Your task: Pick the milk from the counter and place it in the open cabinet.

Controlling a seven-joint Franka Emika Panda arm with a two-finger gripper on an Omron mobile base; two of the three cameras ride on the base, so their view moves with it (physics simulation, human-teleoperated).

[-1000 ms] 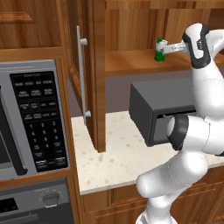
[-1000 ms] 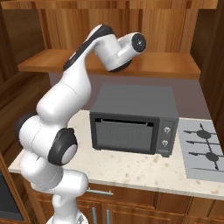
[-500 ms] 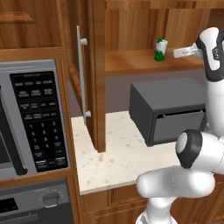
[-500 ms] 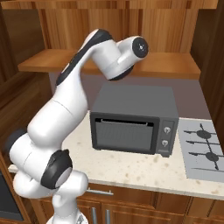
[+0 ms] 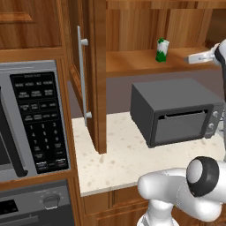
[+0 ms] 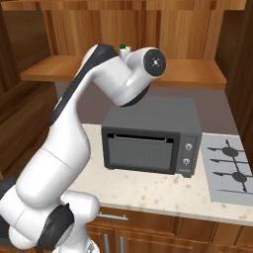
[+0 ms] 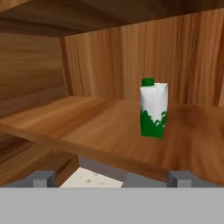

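The milk (image 5: 162,50), a small white carton with a green lower band and green cap, stands upright on the shelf (image 5: 132,62) of the open cabinet. My gripper (image 5: 191,58) hovers to the right of it at shelf height, open and empty, well apart from the carton. In the hand view the milk (image 7: 153,109) stands alone on the wooden shelf ahead, beyond my gripper (image 7: 111,179), whose fingertips (image 7: 42,178) are spread wide. From the right base view just the milk's green cap (image 6: 122,47) and part of its white top peek over my arm.
The cabinet's door (image 5: 95,75) with its silver bar handle (image 5: 80,77) stands open at the left. A dark toaster oven (image 5: 176,110) sits on the speckled counter (image 5: 114,152) under the shelf. A microwave (image 5: 35,119) is at left, stove burners (image 6: 231,165) at right.
My gripper has drawn back to the right, away from the milk, which stays upright on the shelf. The arm has swung outward with it.
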